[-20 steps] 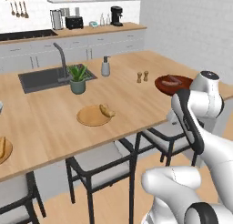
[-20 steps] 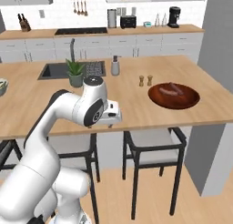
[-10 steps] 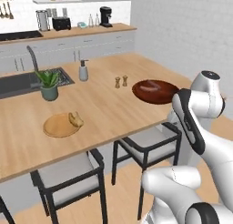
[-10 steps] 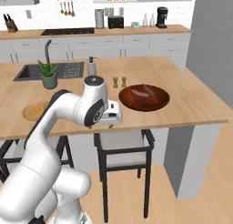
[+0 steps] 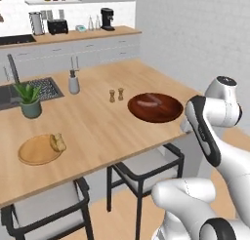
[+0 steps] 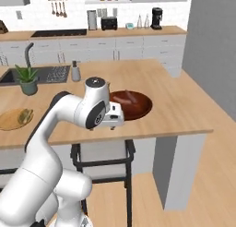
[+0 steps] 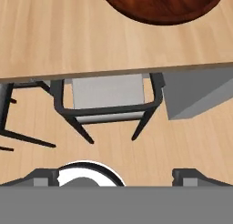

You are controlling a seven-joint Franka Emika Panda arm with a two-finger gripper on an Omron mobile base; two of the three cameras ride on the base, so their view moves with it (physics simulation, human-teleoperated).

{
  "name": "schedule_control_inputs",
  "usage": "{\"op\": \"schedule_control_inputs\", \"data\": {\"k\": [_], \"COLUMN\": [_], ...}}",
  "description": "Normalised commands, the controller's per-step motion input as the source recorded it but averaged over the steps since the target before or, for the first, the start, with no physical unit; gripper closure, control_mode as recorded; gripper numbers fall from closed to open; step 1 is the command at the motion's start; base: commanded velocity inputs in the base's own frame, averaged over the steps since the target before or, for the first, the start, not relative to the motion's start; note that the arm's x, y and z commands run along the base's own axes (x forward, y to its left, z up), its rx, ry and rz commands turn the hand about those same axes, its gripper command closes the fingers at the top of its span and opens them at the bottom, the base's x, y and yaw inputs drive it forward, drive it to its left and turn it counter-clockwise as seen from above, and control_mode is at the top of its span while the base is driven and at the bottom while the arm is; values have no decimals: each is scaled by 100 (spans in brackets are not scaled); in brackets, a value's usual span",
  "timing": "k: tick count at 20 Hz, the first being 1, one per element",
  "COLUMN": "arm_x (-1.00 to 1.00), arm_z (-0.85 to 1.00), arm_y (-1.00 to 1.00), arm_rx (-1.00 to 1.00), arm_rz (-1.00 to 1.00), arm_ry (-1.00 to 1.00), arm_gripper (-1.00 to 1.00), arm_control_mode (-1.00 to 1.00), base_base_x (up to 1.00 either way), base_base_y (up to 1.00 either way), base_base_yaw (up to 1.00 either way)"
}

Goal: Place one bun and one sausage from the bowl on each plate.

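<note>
Wide, shallow dark reddish-brown wooden bowl [image 5: 155,107] sits near the counter's [image 5: 97,124] front edge twd its right end, w/ a sausage [image 5: 148,103] lying in it. Gripper [image 7: 116,175] hangs off the front edge above a grey-seated dark-framed stool [image 7: 108,96], its tips wide apart w/ nothing between them. Round light wooden plate [image 5: 38,149] w/ a bun [image 5: 58,142] on its right rim lies well left, near the front edge.
</note>
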Motion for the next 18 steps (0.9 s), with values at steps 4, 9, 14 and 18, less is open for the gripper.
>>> {"op": "schedule_control_inputs", "data": {"k": [4,9,14,18], "arm_x": [0,0,0,0], "arm_z": [0,0,0,0], "arm_y": [0,0,0,0], "arm_rx": [0,0,0,0], "arm_rz": [0,0,0,0], "arm_ry": [0,0,0,0], "arm_gripper": [-100,-100,-100,-100], "arm_control_mode": [100,100,100,100], "base_base_x": [41,28,47,74], "base_base_y": [-73,-75,-28,0], "base_base_yaw": [0,0,10,32]}}
